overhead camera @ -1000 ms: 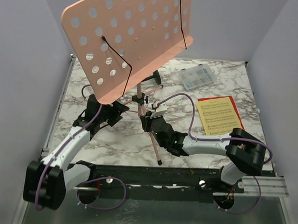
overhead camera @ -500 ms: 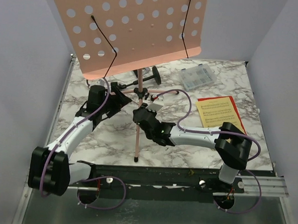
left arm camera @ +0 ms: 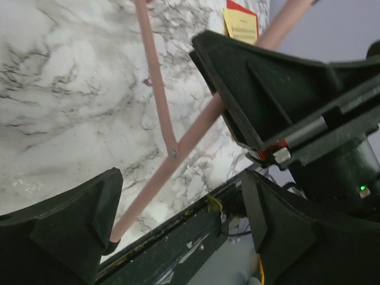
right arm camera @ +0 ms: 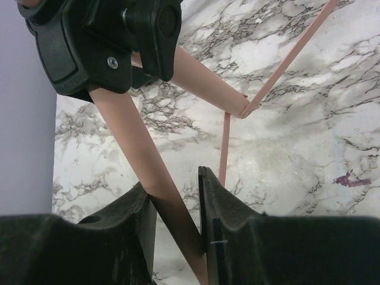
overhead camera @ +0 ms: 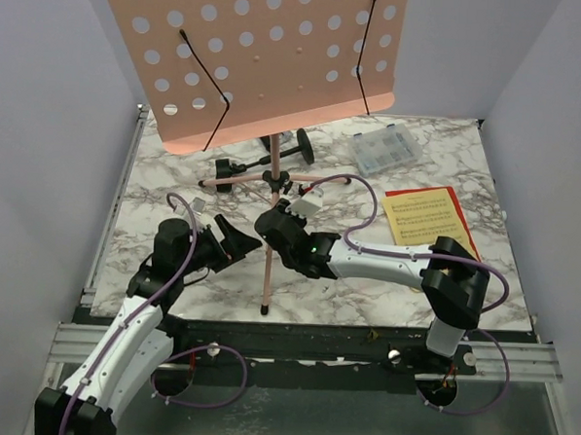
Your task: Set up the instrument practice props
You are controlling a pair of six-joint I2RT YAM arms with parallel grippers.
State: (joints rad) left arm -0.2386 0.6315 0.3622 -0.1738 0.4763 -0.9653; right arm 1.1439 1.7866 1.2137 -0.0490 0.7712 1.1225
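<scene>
Standing upright near the middle of the marble table (overhead camera: 496, 287), the pink music stand (overhead camera: 269, 60) holds its perforated desk high at 12 o'clock, with its thin legs splayed toward 6, 9 and 3 o'clock. The right gripper (overhead camera: 274, 223) is clamped on the leg that runs toward 6 o'clock, just below the black hub. The right wrist view shows the pink tube slanting between the fingers with small gaps beside it. The left gripper (overhead camera: 239, 239) hangs at 8 o'clock from the hub, its jaws spread wide and holding nothing. In the left wrist view the pink leg and its thinner brace cross the open space between the fingers (left arm camera: 71, 219). The yellow and red sheet-music pages (overhead camera: 425, 223) lie flat at 3 o'clock, well apart from the stand. The black microphone (overhead camera: 301, 146) sits just behind the pole at 12 o'clock, partly hidden by the desk. A clear compartment box (overhead camera: 385, 149) rests at 1 o'clock.
</scene>
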